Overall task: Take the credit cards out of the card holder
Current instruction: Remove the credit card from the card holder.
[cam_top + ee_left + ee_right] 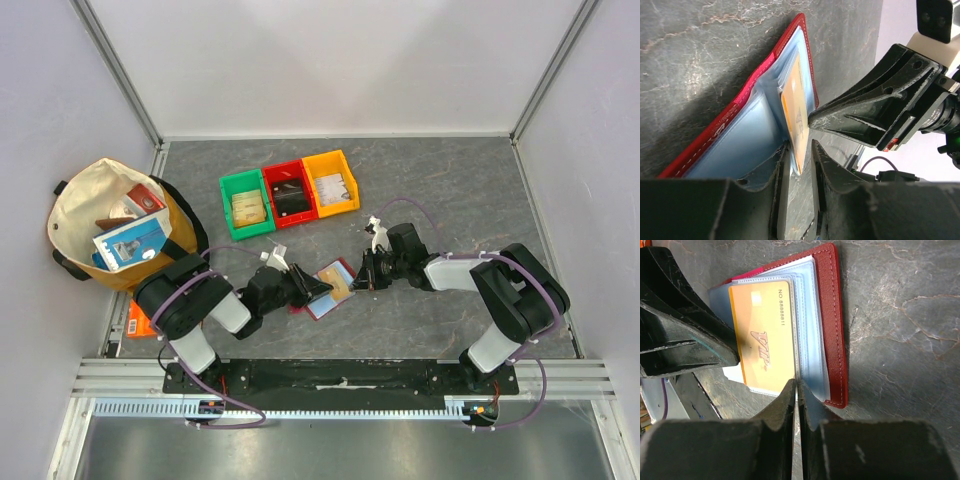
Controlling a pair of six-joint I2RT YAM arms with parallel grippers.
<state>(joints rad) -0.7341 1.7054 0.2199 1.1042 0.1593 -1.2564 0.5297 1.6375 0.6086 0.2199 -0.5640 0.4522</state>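
Observation:
The dark-red card holder (340, 290) lies open on the table between my two grippers, its pale blue sleeves up. An orange VIP card (762, 340) sits in one sleeve. My left gripper (315, 285) is at its left edge. In the left wrist view the left gripper (798, 147) is slightly open, with the lower corner of the orange card (795, 120) and its sleeve between the fingertips, beside the red cover (740, 105). My right gripper (360, 275) is at the right edge. In the right wrist view the right gripper (796, 387) is shut on a sleeve edge, next to the red cover (832, 315).
Green (245, 205), red (290, 192) and yellow (330, 182) bins holding cards stand in a row behind. A cream cloth bag (75, 215) with several items sits at far left. An orange flat packet (138, 320) lies by the left arm's base.

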